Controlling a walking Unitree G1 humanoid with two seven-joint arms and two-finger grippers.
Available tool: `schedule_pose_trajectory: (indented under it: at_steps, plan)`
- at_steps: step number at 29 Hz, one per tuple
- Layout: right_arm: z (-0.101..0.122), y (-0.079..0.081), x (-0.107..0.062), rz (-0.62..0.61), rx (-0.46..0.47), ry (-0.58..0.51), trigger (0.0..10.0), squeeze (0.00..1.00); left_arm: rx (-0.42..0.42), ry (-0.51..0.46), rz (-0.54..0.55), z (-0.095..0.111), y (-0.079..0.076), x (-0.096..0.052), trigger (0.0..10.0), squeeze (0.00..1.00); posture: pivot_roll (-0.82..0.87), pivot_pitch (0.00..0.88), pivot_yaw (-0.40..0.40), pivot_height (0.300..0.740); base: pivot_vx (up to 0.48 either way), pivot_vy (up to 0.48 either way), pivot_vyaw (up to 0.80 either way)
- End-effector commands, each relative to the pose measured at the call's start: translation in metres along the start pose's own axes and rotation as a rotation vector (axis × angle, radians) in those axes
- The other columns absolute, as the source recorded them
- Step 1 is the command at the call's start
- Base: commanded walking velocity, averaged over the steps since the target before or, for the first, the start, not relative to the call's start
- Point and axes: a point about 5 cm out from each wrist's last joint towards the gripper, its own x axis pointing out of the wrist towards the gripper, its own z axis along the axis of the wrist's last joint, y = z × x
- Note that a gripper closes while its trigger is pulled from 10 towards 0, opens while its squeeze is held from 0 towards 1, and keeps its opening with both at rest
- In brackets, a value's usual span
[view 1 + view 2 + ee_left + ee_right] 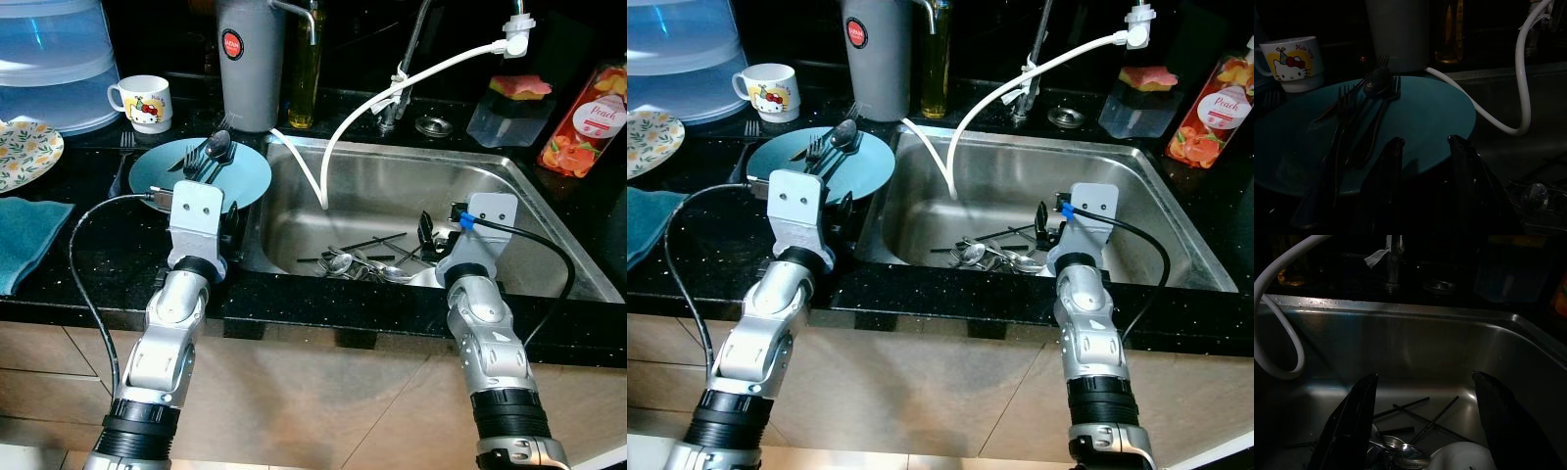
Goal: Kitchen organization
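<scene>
Cutlery [367, 262] lies in a loose heap on the floor of the steel sink [392, 186]: spoons, black chopsticks and a small white dish. The right gripper [1422, 423] hangs over that heap at the near wall of the sink, its two black fingers [1349, 423] spread wide with nothing between them. A white hose [392, 93] loops down from the tap into the sink's far left part.

Left of the sink, on the black counter [88, 264], the left gripper [1425, 181] sits low at the near edge of a teal plate [250, 176], fingers [1383, 181] apart and empty, their tips just over the plate's rim. More cutlery rests on that plate: dark forks [1344, 122] and a spoon [1376, 81] lying roughly side by side.

Beyond the plate, also left of the sink, stand a white Hello Kitty mug [142, 101] and a grey canister [250, 59], with a bottle of yellow oil [305, 69] beside the canister. Further left of the sink are a floral plate [24, 152] and a blue cloth [24, 235]. To the sink's right stands a peach-labelled bottle [588, 122], with a sponge [519, 86] in a clear holder behind the sink's rim.
</scene>
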Motion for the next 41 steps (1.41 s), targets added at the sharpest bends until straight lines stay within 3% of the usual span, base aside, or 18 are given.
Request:
schedule_pose_trajectory:
  at_steps: [1,41]
  plan:
    - [-0.0032,0.0001,0.0006,-0.003,0.011,0.016,10.0,0.0,-0.002,0.062,0.003,-0.0138,-0.0007,-0.005,10.0,0.0,0.21,0.032,-0.071,0.74,0.0,0.0,0.0]
    - [-0.003,0.0023,0.0014,-0.003,0.013,0.007,10.0,0.0,0.006,0.053,-0.005,-0.0127,-0.0003,-0.0001,10.0,0.0,0.22,0.0,-0.059,0.74,0.0,0.0,0.0]
